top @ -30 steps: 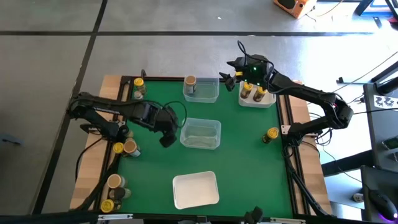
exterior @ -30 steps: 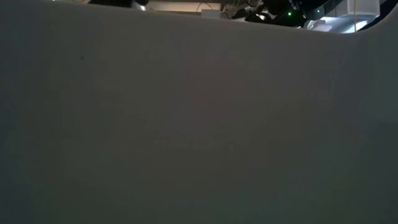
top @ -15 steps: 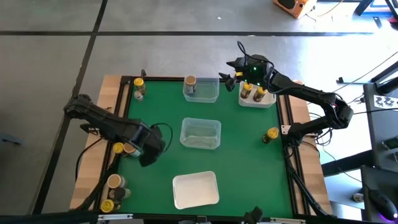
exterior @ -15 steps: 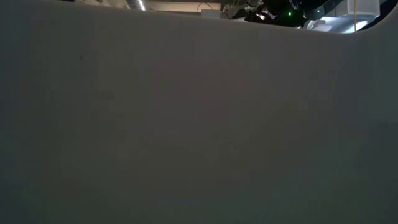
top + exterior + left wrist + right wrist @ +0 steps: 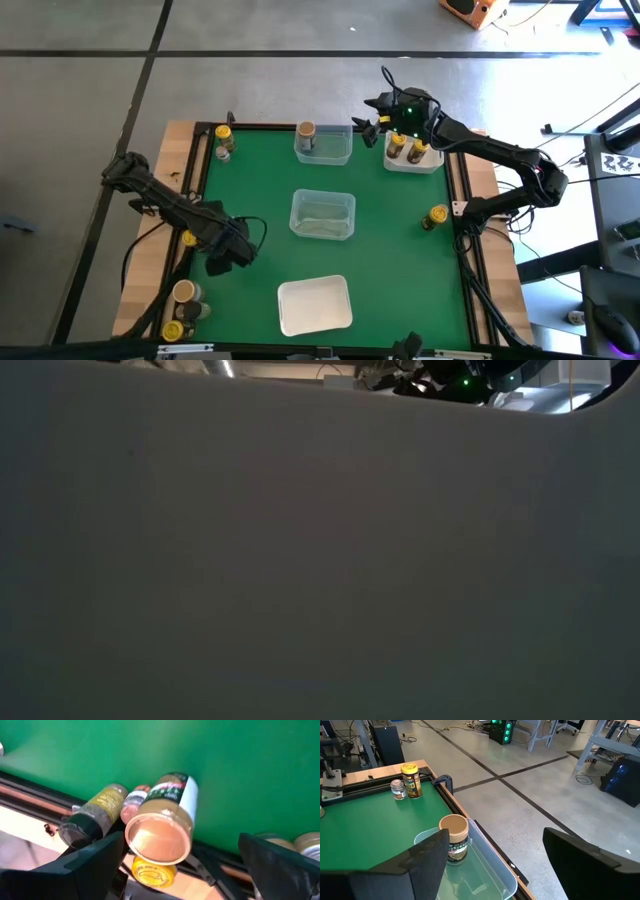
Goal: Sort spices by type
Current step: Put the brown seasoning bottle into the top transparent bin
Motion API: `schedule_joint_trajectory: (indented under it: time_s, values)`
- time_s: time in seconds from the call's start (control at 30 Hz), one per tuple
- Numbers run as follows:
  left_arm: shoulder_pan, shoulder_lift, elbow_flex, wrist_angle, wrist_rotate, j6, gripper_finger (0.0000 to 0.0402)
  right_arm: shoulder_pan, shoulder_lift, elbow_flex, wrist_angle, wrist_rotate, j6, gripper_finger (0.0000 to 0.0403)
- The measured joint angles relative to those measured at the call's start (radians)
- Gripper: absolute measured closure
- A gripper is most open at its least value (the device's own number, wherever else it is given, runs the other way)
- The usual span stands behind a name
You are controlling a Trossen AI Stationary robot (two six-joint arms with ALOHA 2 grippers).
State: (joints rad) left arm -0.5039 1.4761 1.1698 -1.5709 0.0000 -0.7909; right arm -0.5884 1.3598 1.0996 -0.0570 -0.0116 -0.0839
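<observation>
My left gripper (image 5: 222, 258) hangs open over the spice jars at the table's left edge. Its wrist view (image 5: 185, 870) looks down on a tan-topped jar (image 5: 160, 832) standing upright between the two fingers, which do not touch it. Beside that jar are a yellow-topped jar (image 5: 150, 872), a dark-topped jar (image 5: 92, 817) and a small reddish jar (image 5: 134, 805). My right gripper (image 5: 368, 115) waits open, high at the far edge. It faces a clear tray (image 5: 485, 870) in which a tan-topped jar (image 5: 454, 837) stands.
A clear tray (image 5: 322, 214) sits mid-table and a white tray (image 5: 314, 305) near the front edge. Another white tray (image 5: 413, 152) at the far right holds two jars. A single jar stands at the right (image 5: 437, 216), two at the far left (image 5: 223, 140) and a group at the near left (image 5: 185, 292). A pale surface fills the low view.
My left gripper has swung from beside the middle clear tray toward the table's left and near edges, sinking and turning as it went. It now points down over the jars at the left edge. Its fingers have stayed open.
</observation>
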Motion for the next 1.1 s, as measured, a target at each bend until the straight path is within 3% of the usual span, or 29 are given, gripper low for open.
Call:
schedule_joint_trajectory:
  time_s: [0.53, 0.8, 1.1]
  values:
    - [-0.002, 0.000, -0.171, 0.021, -0.004, 0.080, 0.0013, 0.000, 0.000, 0.000, 0.003, 0.000, -0.003, 0.0084]
    - [0.002, 0.000, -0.256, 0.140, 0.026, 0.045, 0.0014, 0.000, 0.000, 0.000, 0.004, 0.000, -0.003, 0.0084]
    - [0.003, 0.000, -0.263, 0.211, 0.051, -0.001, 0.0091, 0.000, 0.000, 0.000, 0.005, 0.000, -0.003, 0.0084]
